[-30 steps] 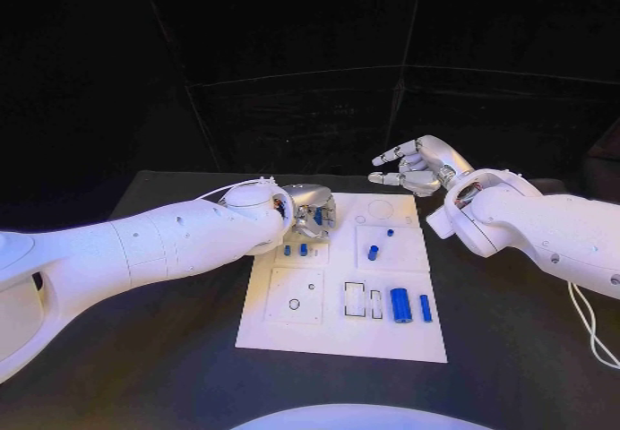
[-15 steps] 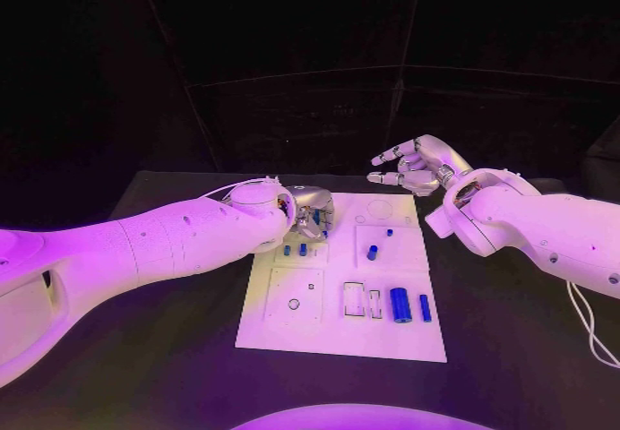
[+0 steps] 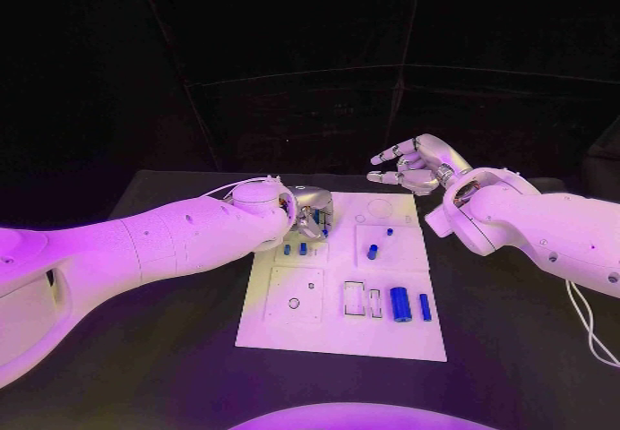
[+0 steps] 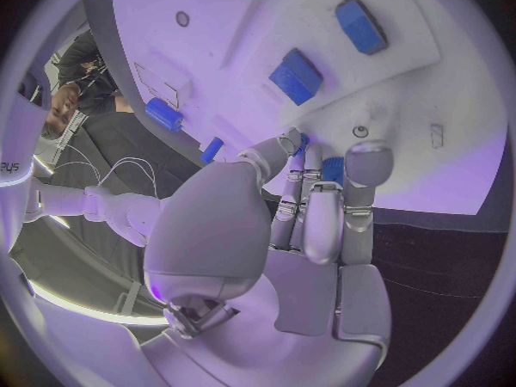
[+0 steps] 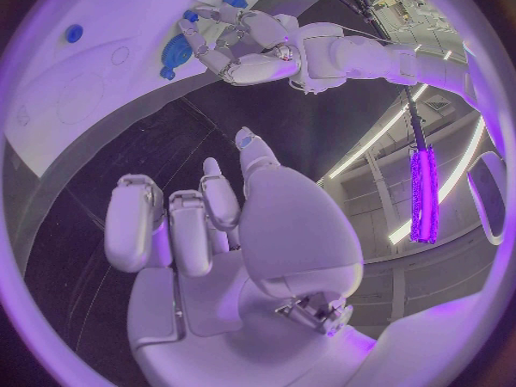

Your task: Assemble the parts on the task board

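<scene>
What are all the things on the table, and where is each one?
task board: one, white, middle of the table.
table: one, black, under the board.
large blue part: one, lying on the board's near right area.
slim blue part: one, lying just right of the large one.
blue parts in the right panel: two, small, middle right of the board.
blue parts by the left hand: two, small, side by side on the board's left.
left hand: silver, over the board's far left corner; a bit of blue shows at its fingertips, whether held I cannot tell.
right hand: silver, raised beyond the board's far edge, fingers apart, holding nothing.
</scene>
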Tool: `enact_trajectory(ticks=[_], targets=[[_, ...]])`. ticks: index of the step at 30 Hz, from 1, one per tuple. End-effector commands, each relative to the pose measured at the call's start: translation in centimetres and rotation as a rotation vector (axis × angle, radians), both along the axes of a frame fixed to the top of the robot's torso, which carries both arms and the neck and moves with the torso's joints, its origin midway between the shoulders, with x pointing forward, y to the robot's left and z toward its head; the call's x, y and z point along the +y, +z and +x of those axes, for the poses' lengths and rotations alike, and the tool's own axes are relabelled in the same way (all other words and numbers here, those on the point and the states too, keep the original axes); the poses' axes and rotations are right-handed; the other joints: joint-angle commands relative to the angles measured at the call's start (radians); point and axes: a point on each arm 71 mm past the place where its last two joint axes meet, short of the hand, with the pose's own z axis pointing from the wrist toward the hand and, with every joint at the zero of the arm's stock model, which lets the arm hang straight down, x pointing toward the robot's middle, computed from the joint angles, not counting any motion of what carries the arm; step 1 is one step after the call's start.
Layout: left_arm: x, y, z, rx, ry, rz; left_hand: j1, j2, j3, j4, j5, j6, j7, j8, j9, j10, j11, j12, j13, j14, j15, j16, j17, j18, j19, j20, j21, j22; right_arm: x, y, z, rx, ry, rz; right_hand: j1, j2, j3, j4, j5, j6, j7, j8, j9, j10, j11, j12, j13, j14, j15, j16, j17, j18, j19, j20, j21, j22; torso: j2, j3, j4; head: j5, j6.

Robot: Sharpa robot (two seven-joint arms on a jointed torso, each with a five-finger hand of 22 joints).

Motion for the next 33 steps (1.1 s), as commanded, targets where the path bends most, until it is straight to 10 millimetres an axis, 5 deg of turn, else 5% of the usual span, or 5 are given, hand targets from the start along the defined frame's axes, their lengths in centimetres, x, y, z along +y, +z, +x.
enact_trajectory(ticks=[1, 25, 30, 33], targets=[[0.0, -0.3, -0.1, 0.021, -0.008, 0.025, -0.004, 0.005, 0.009, 0.0, -0.002, 0.011, -0.002, -0.004, -0.003, 0.013, -0.002, -0.007, -0.005, 0.018, -0.006, 0.005, 0.0, -0.018, 0.009, -0.002, 0.012, 0.013, 0.1, 0.1, 0.0, -0.004, 0.003, 0.004, -0.002, 0.01, 0.003, -0.001, 0.006, 0.004, 0.0, 0.005, -0.002, -0.007, 0.0, 0.0, 0.0, 0.063, -0.009, -0.003, 0.062, -0.012, -0.002, -0.006, -0.003, 0.001, 0.0, 0.0001, -0.0001, 0.001, -0.001], [1.5, 0.8, -0.5, -0.056, 0.006, -0.107, -0.007, 0.013, 0.045, -0.018, -0.002, 0.068, -0.001, -0.04, -0.02, 0.103, -0.011, -0.06, -0.047, 0.025, -0.015, 0.006, -0.015, -0.029, 0.029, -0.013, 0.062, 0.072, 0.0, 0.2, 0.0, -0.005, 0.0, 0.004, -0.002, 0.01, 0.003, -0.001, 0.006, 0.004, 0.0, 0.005, -0.002, -0.007, 0.0, 0.0, 0.0, 0.063, -0.009, -0.003, 0.062, -0.012, -0.002, -0.006, -0.003, 0.001, -0.002, 0.001, 0.0022, -0.004, 0.002], [2.4, 1.7, -0.9, -0.064, 0.015, -0.151, -0.006, 0.012, 0.047, -0.02, -0.002, 0.071, 0.0, -0.043, -0.021, 0.107, -0.011, -0.065, -0.048, 0.025, -0.015, 0.006, -0.017, -0.029, 0.03, -0.012, 0.063, 0.074, -0.2, 0.1, 0.0, -0.006, -0.003, 0.003, -0.001, 0.012, 0.004, -0.002, 0.007, 0.005, 0.0, 0.005, -0.002, -0.006, 0.0, 0.001, 0.0, 0.063, -0.009, -0.003, 0.062, -0.013, -0.002, -0.006, -0.003, 0.001, -0.002, -0.0015, 0.0038, -0.002, 0.004], [3.1, 2.0, -1.0, -0.071, 0.026, -0.163, -0.006, 0.011, 0.048, -0.021, -0.002, 0.071, 0.0, -0.044, -0.021, 0.108, -0.01, -0.067, -0.049, 0.025, -0.015, 0.006, -0.017, -0.029, 0.03, -0.012, 0.064, 0.075, -0.2, 0.1, 0.0, -0.006, -0.004, 0.002, -0.001, 0.012, 0.004, -0.002, 0.007, 0.005, 0.0, 0.005, -0.002, -0.006, 0.0, 0.001, 0.0, 0.063, -0.009, -0.003, 0.062, -0.013, -0.002, -0.006, -0.003, 0.001, -0.002, 0.0007, 0.0032, 0.0, 0.004]])
